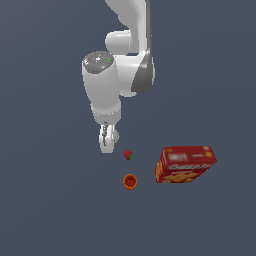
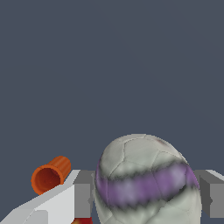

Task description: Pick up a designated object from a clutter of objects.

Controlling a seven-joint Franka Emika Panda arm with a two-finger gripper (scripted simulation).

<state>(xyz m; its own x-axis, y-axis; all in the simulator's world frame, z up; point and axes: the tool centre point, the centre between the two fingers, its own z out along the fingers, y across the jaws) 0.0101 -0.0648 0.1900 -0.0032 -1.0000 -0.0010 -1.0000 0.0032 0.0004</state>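
Fingers (image 2: 81, 194) of the gripper (image 2: 146, 194) sit pressed against both sides of the ball (image 2: 144, 179), pinching it between grey pads. That ball is round, whitish-grey and panelled, with a blurry purple band. Near it stands the ridged orange-red cup (image 2: 50, 175), upright, just beside the strawberry (image 1: 128, 155); the glossy cracker box (image 1: 185, 164) sits further off.

A plain dark grey-blue floor (image 1: 45, 210) spreads everywhere.

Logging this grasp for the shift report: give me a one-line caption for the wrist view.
Wrist view: speckled whitish ball between the gripper fingers, orange-red cup standing beside.
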